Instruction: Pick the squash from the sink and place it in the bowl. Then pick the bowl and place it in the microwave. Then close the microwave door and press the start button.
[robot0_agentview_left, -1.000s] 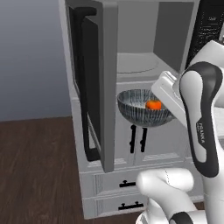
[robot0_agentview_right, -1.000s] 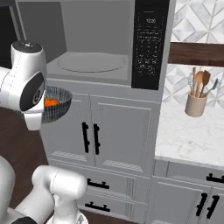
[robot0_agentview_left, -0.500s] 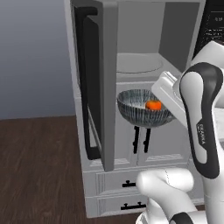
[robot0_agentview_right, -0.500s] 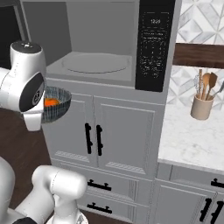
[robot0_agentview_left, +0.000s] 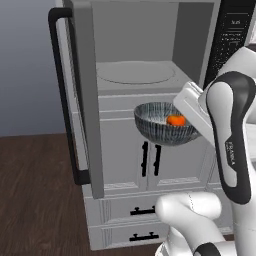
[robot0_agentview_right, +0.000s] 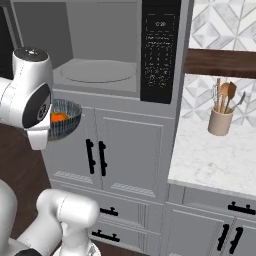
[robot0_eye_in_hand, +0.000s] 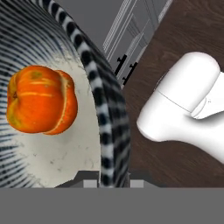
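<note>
Bowl (robot0_agentview_left: 162, 124) is hanging in the air, its rim clamped between the jaws of the gripper (robot0_eye_in_hand: 107, 180), one finger inside the wall and one outside. Squash (robot0_eye_in_hand: 40, 105) is sitting on the pale inside, just ahead of the jaws. Microwave (robot0_agentview_right: 100, 50) is standing with its door (robot0_agentview_left: 80, 100) swung wide, cavity beyond and above the bowl.

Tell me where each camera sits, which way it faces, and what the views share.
Left base view: behind the arm's left, facing the open microwave; the white arm rises at right, carrying the bowl.
Right base view: behind the arm's right, facing the microwave's keypad panel and counter; the arm rises at left.
Hand view: on the hand, looking along the fingers at the bowl's rim.
All three share the squash in the bowl.
</note>
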